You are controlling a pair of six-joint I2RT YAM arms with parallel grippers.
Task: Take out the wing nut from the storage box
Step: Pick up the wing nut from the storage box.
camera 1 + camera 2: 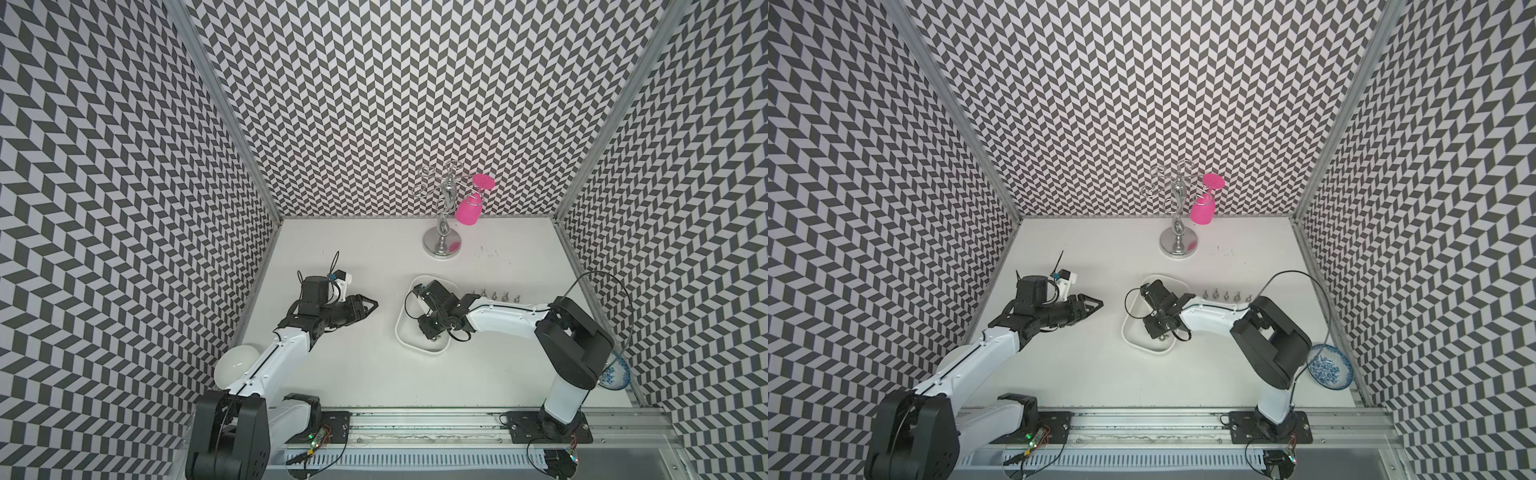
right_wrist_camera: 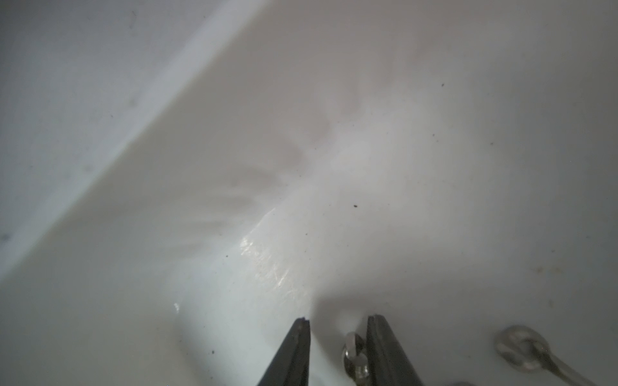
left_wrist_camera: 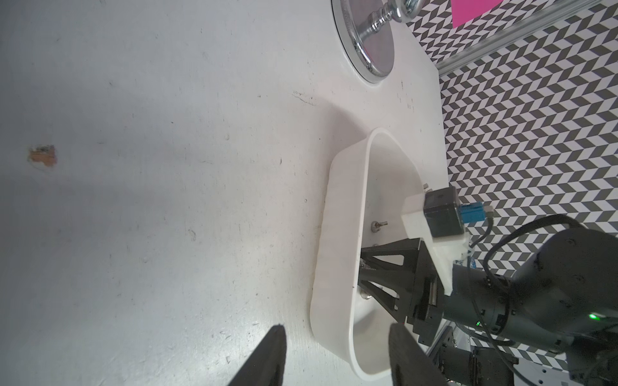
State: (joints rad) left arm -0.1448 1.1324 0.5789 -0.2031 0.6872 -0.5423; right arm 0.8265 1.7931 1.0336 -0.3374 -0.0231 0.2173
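Inside the storage box [image 1: 402,332], the right gripper [image 2: 337,322] sits low with narrow jaws on either side of a wing nut [image 2: 354,354], one finger touching it and the other just apart. Beside the box, the left gripper [image 3: 336,331] hovers over the surface [image 1: 353,374], jaws apart and empty.

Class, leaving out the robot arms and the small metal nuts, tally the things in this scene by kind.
Bowls: 2 (plain white round bowl, blue-patterned bowl)
Shallow white plastic tray: 1
Chrome glass-hanging stand: 1
Pink upside-down goblet: 1
Total: 5
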